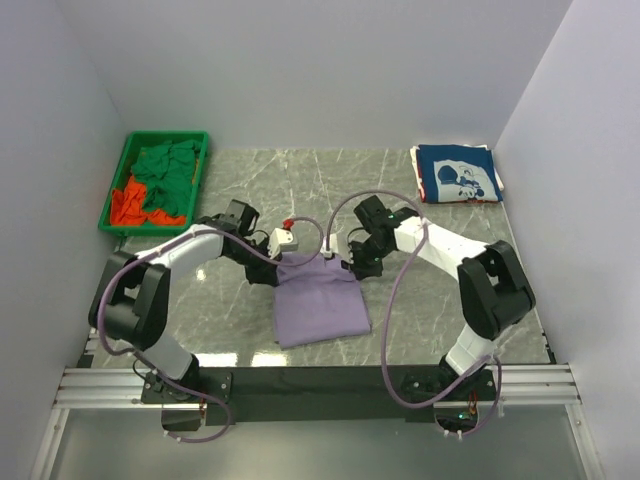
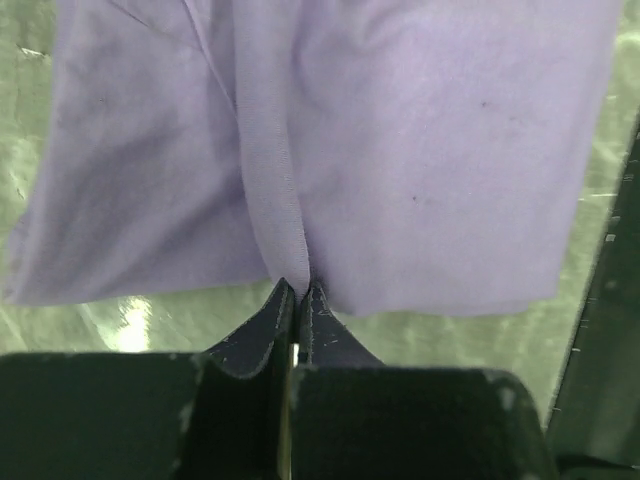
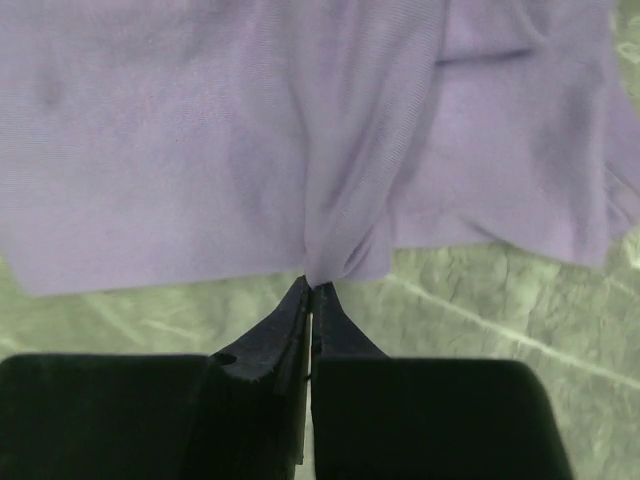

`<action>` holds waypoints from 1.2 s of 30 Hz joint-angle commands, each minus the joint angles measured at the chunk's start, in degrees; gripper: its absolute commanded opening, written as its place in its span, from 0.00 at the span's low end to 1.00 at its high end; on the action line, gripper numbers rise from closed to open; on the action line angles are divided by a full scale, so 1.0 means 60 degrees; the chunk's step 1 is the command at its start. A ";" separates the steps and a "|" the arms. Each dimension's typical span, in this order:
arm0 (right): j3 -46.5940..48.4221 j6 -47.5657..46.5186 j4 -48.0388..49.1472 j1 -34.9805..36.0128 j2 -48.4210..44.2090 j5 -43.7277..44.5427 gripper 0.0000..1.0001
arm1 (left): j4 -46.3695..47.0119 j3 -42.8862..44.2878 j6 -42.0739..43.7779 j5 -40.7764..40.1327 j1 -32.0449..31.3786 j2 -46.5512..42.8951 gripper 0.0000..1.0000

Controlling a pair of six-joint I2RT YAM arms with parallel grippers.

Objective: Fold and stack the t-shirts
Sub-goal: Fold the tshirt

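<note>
The purple tee (image 1: pixel 320 300) lies flat on the table (image 1: pixel 430 300) in the middle, near both arms. The left gripper (image 2: pixel 297 290) is pinched tight on the tee's left edge partway along, and the right gripper (image 3: pixel 308 285) is pinched tight on the right edge partway along. The navy tee (image 1: pixel 457 172) sits folded at the far right, well apart, and the green tee (image 1: pixel 165 172) and orange tee (image 1: pixel 128 206) lie bunched in the bin (image 1: pixel 168 134) at the far left.

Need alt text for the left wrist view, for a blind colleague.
The left gripper, jaws shut, pinches the edge of the lavender t-shirt, raising a crease up its middle. The shirt spreads over a green marbled table.
</note>
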 commanded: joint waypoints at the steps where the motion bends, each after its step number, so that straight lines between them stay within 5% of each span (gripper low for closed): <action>1: 0.0018 0.0820 -0.0046 -0.0008 -0.0710 -0.0274 0.00 | 0.0171 -0.0226 -0.0618 0.0394 0.0060 -0.0787 0.02; 3: 0.0790 0.1056 -0.0744 -0.0183 -0.0535 -0.0317 0.10 | 0.0537 -0.0066 -0.0927 0.0422 0.0469 -0.0875 0.19; 4: 0.1216 0.1100 -0.1170 -0.0329 -0.0186 -0.0434 0.33 | 0.0610 0.0036 -0.0956 0.0422 0.0601 -0.0890 0.26; 5: 0.1641 0.1130 -0.1580 -0.0693 0.0006 -0.0624 0.46 | 0.0756 0.0226 -0.0985 0.0422 0.0733 -0.0919 0.39; 7: 0.3119 0.1319 -0.2694 -0.1119 0.0692 -0.1135 0.55 | 0.0860 0.0461 -0.0884 0.0378 0.0924 -0.0963 0.43; 15: 0.9632 0.2798 -0.5550 -0.1707 0.4559 -0.3450 0.45 | 0.1459 0.1897 -0.0868 0.0203 -0.0040 -0.0012 0.43; 18: 1.0796 0.3662 -0.5584 -0.1620 0.5821 -0.4242 0.39 | 0.2045 0.1796 -0.0825 -0.0090 -0.0583 0.0179 0.43; 24: 0.9162 0.5959 -0.3055 -0.1253 0.5940 -0.4742 0.38 | 0.2764 0.1415 -0.0810 -0.0589 -0.1404 0.0516 0.44; 36: 0.8693 0.6389 -0.2947 -0.1034 0.7098 -0.4098 0.41 | 0.2458 0.1663 -0.0298 -0.1027 -0.2063 0.1746 0.41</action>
